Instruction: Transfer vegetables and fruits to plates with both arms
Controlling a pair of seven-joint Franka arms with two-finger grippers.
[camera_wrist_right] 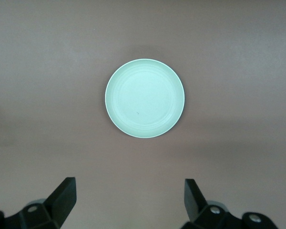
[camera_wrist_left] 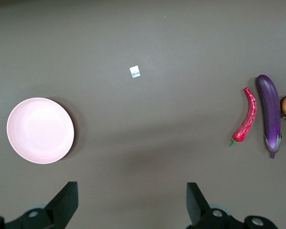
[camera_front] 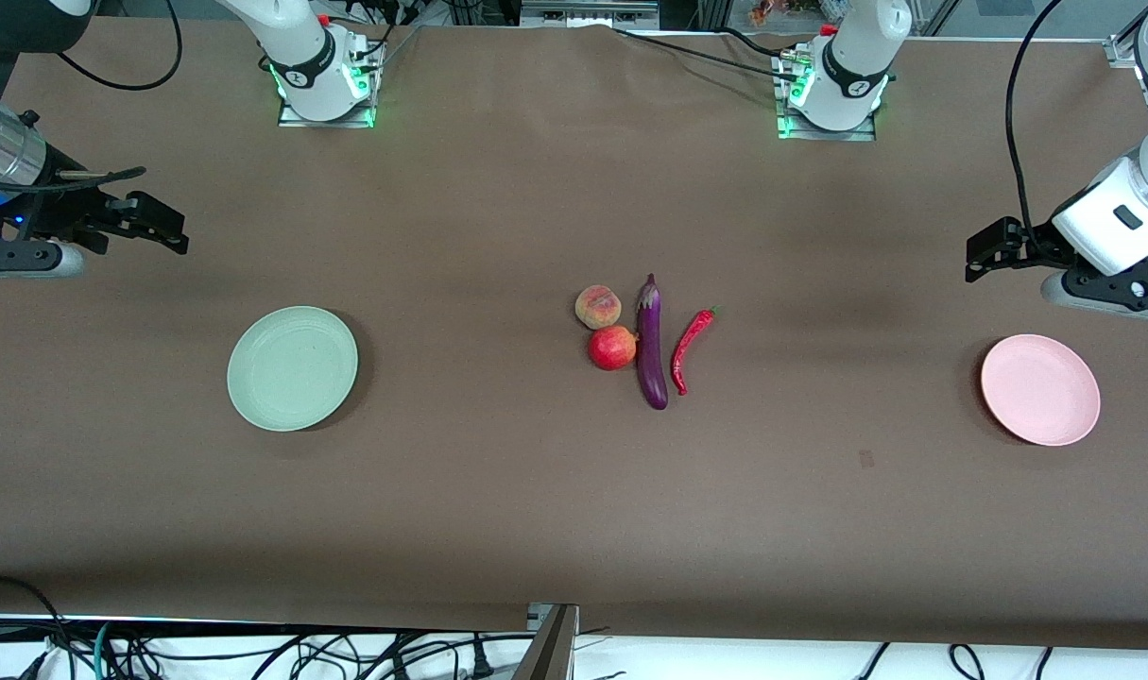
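Right pincer [camera_front: 162, 227] hangs wide and empty over the tabletop [camera_front: 498, 491] at the right arm's end. Green plate [camera_front: 293, 368] bare, beneath it. Mid-tabletop cluster: peach [camera_front: 598, 307] touching pomegranate [camera_front: 612, 348], which lies nearer the front camera; eggplant [camera_front: 652, 342] beside both; chili [camera_front: 691, 349] just beside the eggplant. Pink plate [camera_front: 1040, 389] bare at the left arm's end. Left pincer [camera_front: 985, 253] hangs wide, empty, above it.
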